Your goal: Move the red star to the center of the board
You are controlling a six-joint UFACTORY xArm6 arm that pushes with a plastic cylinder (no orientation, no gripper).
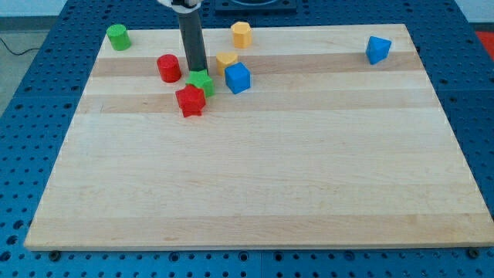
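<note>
Red star [190, 100] touches green block [202, 82], which hides my tip.

One view — high, angled down over board [255, 177].

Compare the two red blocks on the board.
The red star is jagged and touches the green block; the red cylinder is round and stands alone. The star lies nearer the view's bottom, just below my tip; the cylinder sits left of it. Both are red.
</note>
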